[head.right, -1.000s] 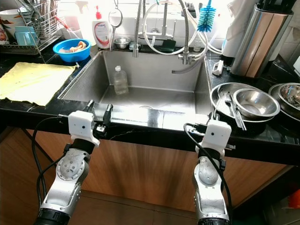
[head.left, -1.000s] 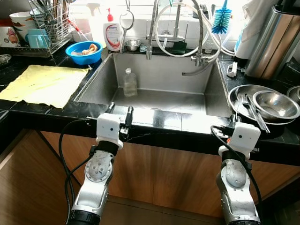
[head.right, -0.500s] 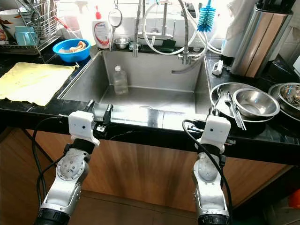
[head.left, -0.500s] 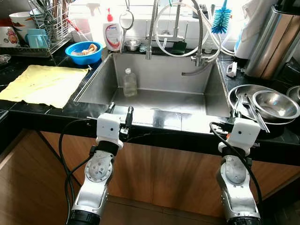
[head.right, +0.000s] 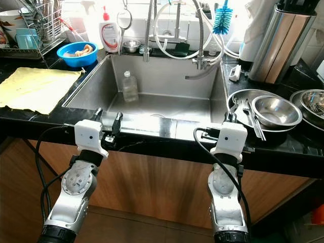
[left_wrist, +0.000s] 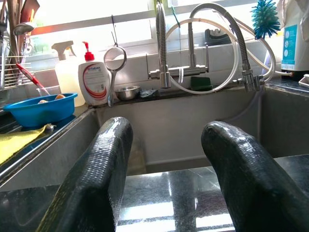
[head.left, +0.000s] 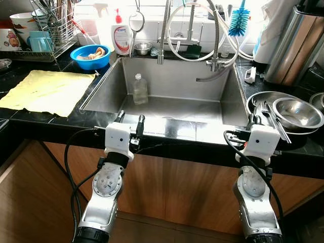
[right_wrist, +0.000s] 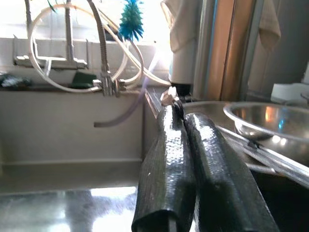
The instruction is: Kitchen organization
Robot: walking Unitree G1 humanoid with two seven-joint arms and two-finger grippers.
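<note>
- The right gripper [head.right: 229, 117] sits at the desk's [head.left: 61, 120] front edge, just beside the pans; from the head its fingers are mostly hidden behind its white wrist block. In the wrist view the two fingers [right_wrist: 164, 164] lie pressed together, with nothing between them.
- The left gripper [head.left: 129, 121] rests over the front rim of the sink [head.left: 172, 109], its two fingers [left_wrist: 99, 169] spread wide and empty.
- A dish rack [head.left: 53, 28] at the far left is cut off by the frame edge; the cutlery in it is too crowded to count, and cups [head.left: 39, 41] stand beside it.
- One small clear bottle [head.left: 140, 89] stands upright in the sink, near the back wall, well apart from both grippers.
- One yellow cloth [head.left: 45, 91] lies flat on the desk left of the sink.
- One blue bowl [head.left: 90, 56] behind the cloth holds something pale that is hard to make out.
- One white soap bottle [head.left: 122, 36] with a red pump stands at the sink's back left corner; a round strainer [head.left: 136, 21] hangs just beside it, and a small steel cup [head.left: 143, 48] sits on the ledge.
- One spring faucet [head.left: 190, 30] with looping hoses rises behind the sink; a blue brush [head.left: 239, 23] stands to its right.
- Right of the sink, steel bowls [head.left: 297, 112] are stacked in a pan [head.left: 255, 104] with utensils across them; their count is unclear, and another at the edge is cut off.
- A tall steel can [head.left: 295, 43] stands behind the bowls.
</note>
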